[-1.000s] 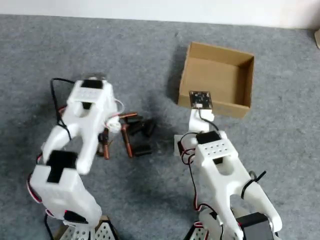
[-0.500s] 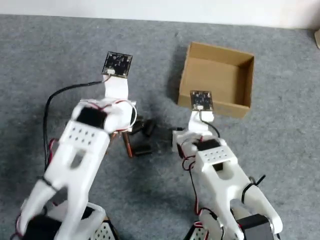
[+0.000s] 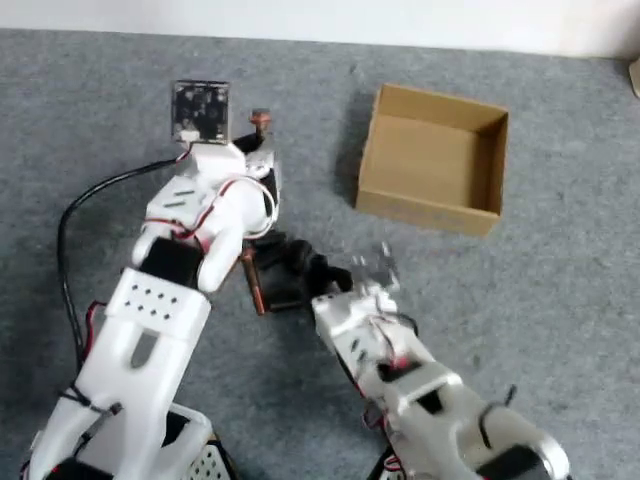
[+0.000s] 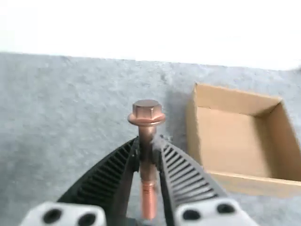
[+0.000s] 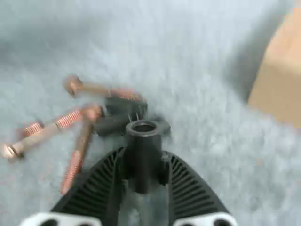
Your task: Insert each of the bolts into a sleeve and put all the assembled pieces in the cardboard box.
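Near the cardboard box, left tool grips a bolt; right tool grips a sleeve, base hidden.

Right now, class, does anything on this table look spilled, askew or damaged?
Nothing looks damaged. The spare bolts and sleeves lie crisscrossed in a loose heap, not lined up. The cardboard box stands upright and empty. The left gripper holds a bolt, the right gripper a sleeve.

Copper hex-head bolt and black sleeve each clamped — open cardboard box stands apart.
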{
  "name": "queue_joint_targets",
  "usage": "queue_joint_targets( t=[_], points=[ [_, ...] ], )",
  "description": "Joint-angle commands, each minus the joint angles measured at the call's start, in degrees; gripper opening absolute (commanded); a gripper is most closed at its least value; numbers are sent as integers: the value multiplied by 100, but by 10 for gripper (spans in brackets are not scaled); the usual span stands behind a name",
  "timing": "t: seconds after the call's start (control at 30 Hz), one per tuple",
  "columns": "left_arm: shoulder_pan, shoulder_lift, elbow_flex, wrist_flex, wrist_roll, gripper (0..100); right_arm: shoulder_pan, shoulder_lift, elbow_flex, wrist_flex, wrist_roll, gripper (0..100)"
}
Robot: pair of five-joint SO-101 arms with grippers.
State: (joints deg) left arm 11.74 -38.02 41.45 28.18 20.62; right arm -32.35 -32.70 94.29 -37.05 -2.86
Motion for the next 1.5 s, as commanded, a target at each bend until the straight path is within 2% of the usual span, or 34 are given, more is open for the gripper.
queue_joint_targets(
  t=[0.0, 0.1, 0.2, 0.3, 0.37, 0.63, 0.83, 1.17, 1.47],
  points=[
    [382, -725, 356, -255, 44, 4, 40, -813, 1007, -980, 185, 4],
    [760, -1578, 1103, -519, -387, 4, 84, -1112, 725, -453, 167, 4],
    [998, -2484, 2044, -1213, -818, 4, -57, -1358, 708, -242, 167, 4],
    [1051, -3011, 2668, -2004, -958, 4, -119, -1499, 708, -22, 167, 4],
    [1051, -3064, 2747, -2189, -958, 4, -154, -1525, 708, 57, 167, 4],
    [1077, -3081, 2738, -2171, -923, 4, -303, -1525, 708, 215, 176, 4],
    [1525, -3046, 3002, -2180, -958, 4, -277, -1543, 708, 198, 193, 4],
    [1411, -3046, 3090, -2171, -967, 4, -268, -1552, 708, 198, 193, 4],
    [1446, -3046, 3187, -2163, -958, 4, 145, -1552, 699, 189, 167, 4]
  ],
)
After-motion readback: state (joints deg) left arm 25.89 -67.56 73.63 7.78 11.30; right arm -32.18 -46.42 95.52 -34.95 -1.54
